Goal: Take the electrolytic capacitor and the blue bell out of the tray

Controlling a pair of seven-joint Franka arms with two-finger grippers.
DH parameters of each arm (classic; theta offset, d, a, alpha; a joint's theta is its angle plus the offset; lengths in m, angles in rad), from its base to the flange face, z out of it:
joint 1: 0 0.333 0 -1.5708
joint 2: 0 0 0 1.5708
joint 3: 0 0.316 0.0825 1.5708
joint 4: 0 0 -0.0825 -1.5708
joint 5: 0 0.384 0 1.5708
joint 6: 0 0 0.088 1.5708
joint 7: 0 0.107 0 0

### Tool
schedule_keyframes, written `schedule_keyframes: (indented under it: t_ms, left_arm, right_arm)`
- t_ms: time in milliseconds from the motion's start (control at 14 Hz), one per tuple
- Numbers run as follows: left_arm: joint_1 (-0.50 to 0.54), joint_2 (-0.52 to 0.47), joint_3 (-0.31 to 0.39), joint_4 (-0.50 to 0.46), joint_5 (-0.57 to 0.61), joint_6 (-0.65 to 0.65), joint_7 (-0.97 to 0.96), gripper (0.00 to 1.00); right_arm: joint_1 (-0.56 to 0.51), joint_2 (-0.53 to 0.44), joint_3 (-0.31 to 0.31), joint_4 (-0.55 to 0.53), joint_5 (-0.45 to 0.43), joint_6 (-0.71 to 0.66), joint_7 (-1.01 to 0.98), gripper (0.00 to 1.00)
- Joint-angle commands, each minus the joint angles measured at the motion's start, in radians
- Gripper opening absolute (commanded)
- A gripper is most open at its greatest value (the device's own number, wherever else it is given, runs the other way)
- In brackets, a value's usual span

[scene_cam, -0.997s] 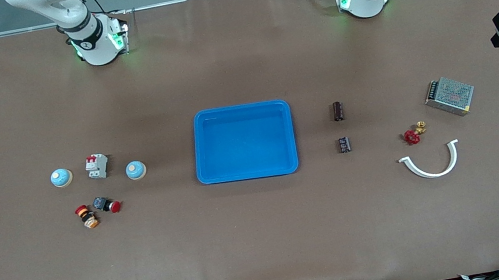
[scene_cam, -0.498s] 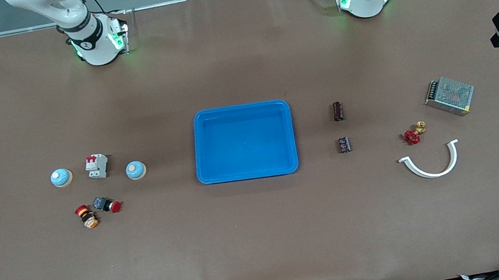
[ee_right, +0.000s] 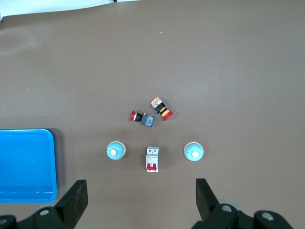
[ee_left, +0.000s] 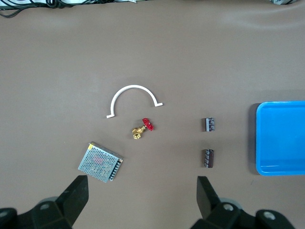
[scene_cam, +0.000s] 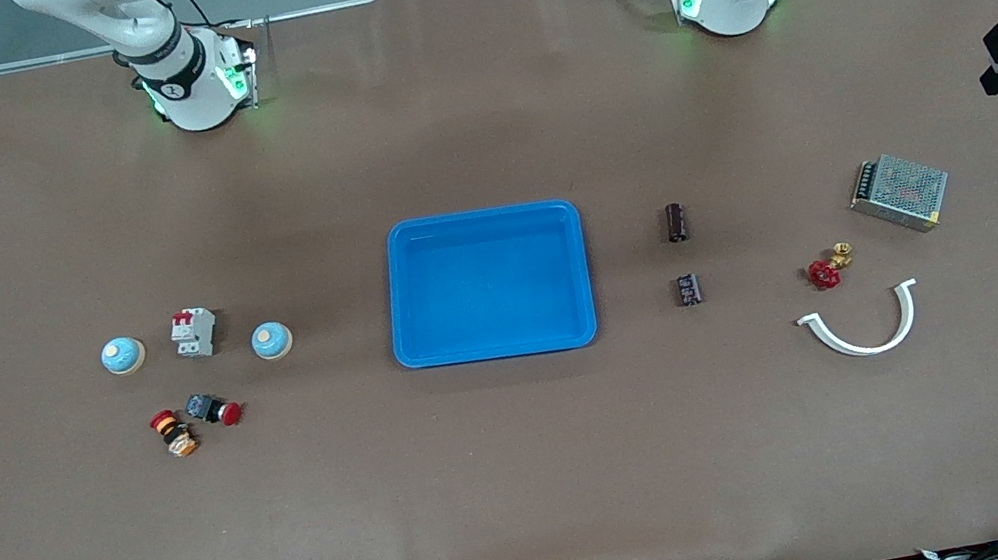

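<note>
Two dark capacitors [scene_cam: 676, 222] [scene_cam: 687, 290] lie on the table beside the blue tray [scene_cam: 488, 284], toward the left arm's end. Two light-blue bells [scene_cam: 123, 355] [scene_cam: 272, 339] sit toward the right arm's end, a breaker between them. My left gripper [ee_left: 141, 183] hangs open and empty high over the table, looking down on the capacitors [ee_left: 208, 158]. My right gripper [ee_right: 141, 186] is likewise open and empty high above the bells [ee_right: 116, 150] [ee_right: 194, 151]. The tray holds nothing.
A white and red breaker [scene_cam: 193, 332] and two push buttons [scene_cam: 213, 409] [scene_cam: 174, 433] lie by the bells. A metal mesh power supply [scene_cam: 899, 193], a red-handled brass valve [scene_cam: 826, 267] and a white curved clip [scene_cam: 864, 325] lie past the capacitors, toward the left arm's end.
The right arm's dark hand at the edge of the front view has slid a little outward. Nothing on the table has moved.
</note>
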Motion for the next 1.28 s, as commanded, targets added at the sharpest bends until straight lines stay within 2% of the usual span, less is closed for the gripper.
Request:
schedule_keyframes:
  t_ms: [0,926,1210]
  left_arm:
    - [0.006,-0.001,-0.005,0.002,-0.022,0.004,0.023,1.0]
    - [-0.001,0.027,-0.02,-0.001,-0.019,0.027,0.023,1.0]
    - [0.009,0.024,-0.02,0.001,-0.007,0.021,0.059,1.0]
  right_arm:
    - [-0.005,-0.03,0.01,-0.039,0.018,0.03,-0.001,1.0]
    - [0.007,-0.021,0.01,-0.023,0.008,0.027,-0.006,1.0]
    - [0.034,-0.018,0.012,-0.022,-0.101,0.029,-0.007,1.0]
